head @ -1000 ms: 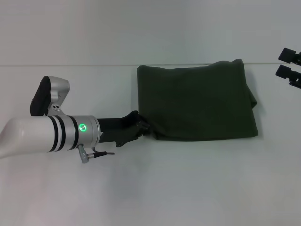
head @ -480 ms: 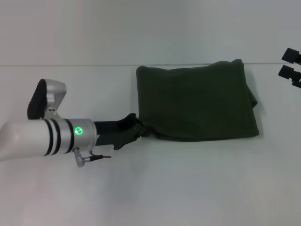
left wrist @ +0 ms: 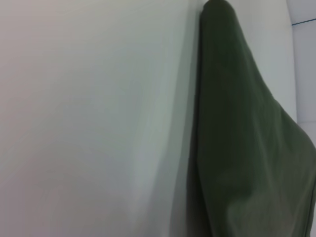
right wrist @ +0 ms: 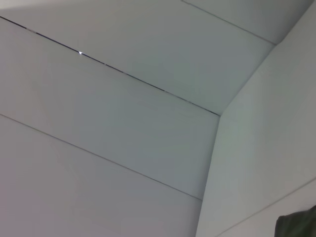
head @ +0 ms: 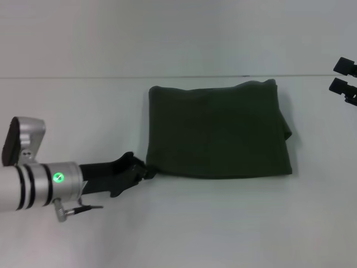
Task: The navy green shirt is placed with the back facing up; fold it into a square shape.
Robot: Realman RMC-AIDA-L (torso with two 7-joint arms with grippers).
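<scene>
shirt point(head: 217, 131) folded on table point(head: 184, 223) | left tool point(head: 146, 170) pinching its near-left corner | right tool point(head: 346, 81) parked, grip unclear

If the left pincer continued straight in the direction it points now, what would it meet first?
The left pincer points toward the navy green shirt and already grips its near-left corner, so it would push into the folded shirt first.
</scene>
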